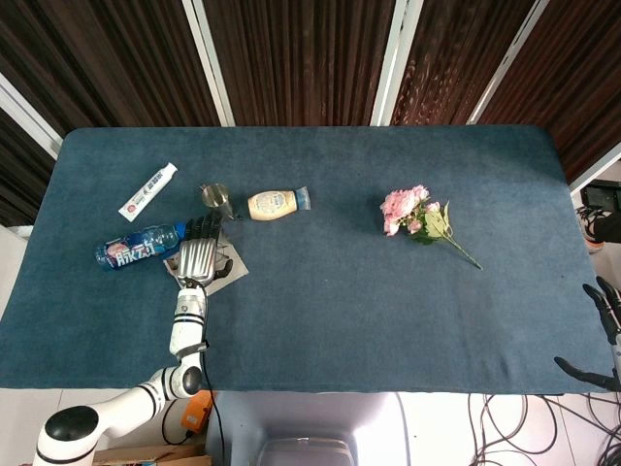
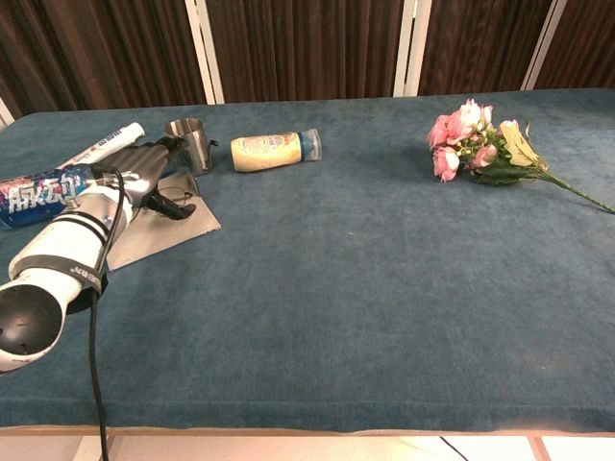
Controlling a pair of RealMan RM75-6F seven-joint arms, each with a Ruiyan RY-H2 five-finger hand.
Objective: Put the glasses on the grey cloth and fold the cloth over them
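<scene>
Blue table (image 1: 340,291): left hand (image 1: 198,257) fingers spread over glasses (image 2: 173,200), grey cloth (image 2: 154,230); right hand (image 1: 604,335) open, head view only.

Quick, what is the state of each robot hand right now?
Left robot hand: over the glasses on the grey cloth; it is not holding them.
Right robot hand: open, holding nothing, at the table's right edge.

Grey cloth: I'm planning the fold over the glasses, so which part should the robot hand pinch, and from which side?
Probably the cloth's free near edge, which lies flat and exposed on the table. Come from the near side and draw it away over the glasses, which lie toward the far part. The left robot hand already hovers there, covering much of them; the far edge crowds the steel cup.
</scene>
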